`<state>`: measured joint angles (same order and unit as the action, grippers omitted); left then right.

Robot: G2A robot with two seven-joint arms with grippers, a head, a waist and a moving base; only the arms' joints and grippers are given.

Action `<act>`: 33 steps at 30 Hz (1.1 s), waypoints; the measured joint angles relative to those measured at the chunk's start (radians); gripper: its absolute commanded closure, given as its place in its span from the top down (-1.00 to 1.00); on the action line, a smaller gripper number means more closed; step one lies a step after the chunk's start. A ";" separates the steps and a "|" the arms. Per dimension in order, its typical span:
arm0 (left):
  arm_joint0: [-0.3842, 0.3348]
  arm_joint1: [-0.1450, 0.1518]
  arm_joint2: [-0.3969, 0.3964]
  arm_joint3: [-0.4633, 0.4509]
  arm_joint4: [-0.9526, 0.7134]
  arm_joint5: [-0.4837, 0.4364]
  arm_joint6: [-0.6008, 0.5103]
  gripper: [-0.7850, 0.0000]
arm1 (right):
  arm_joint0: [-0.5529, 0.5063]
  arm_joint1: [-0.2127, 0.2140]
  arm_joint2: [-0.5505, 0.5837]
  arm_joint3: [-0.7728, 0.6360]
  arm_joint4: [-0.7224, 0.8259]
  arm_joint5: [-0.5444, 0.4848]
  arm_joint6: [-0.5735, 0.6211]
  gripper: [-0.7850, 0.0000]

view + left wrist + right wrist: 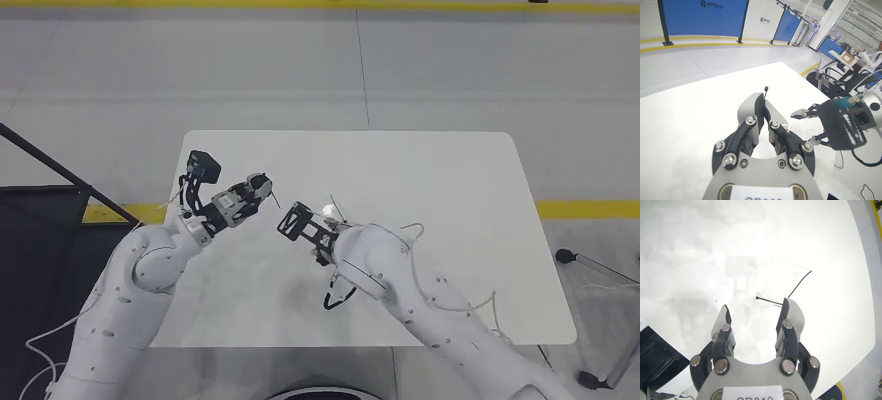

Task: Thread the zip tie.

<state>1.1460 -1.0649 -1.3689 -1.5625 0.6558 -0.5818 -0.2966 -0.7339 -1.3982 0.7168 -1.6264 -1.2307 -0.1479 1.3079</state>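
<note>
Over the table [450,180] toward 10 o'clock, the left gripper [763,100] pinches the zip tie [765,92], its head sticking out, while the right gripper [288,222] hangs spread open at its 4 o'clock.

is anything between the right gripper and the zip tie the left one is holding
Nothing visible stands in the way. The zip tie sticks up out of the shut left gripper. The open right gripper is off to one side, and only bare table shows in the gap.

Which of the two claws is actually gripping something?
The left gripper: shut on a black zip tie whose head pokes out; the right gripper is open.
</note>
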 measured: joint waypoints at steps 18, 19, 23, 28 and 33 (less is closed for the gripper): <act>0.021 0.007 -0.039 -0.052 -0.046 0.010 -0.030 -1.00 | 0.145 -0.074 -0.074 0.255 0.078 0.016 0.007 -0.13; 0.021 0.007 -0.040 -0.053 -0.046 0.010 -0.032 -1.00 | 0.147 -0.076 -0.075 0.259 0.077 0.019 0.007 -0.15; 0.021 0.008 -0.043 -0.049 -0.050 0.015 -0.031 -1.00 | 0.152 -0.084 -0.077 0.267 0.076 0.024 0.012 -0.19; 0.020 0.007 -0.045 -0.040 -0.057 0.021 -0.023 -1.00 | 0.156 -0.091 -0.073 0.274 0.081 0.023 0.017 -0.35; 0.019 0.007 -0.045 -0.036 -0.059 0.024 -0.019 -1.00 | 0.158 -0.098 -0.071 0.283 0.087 0.012 0.020 -0.36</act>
<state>1.1648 -1.0580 -1.4136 -1.5982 0.5966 -0.5577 -0.3155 -0.5760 -1.4964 0.6462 -1.3430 -1.1441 -0.1357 1.3277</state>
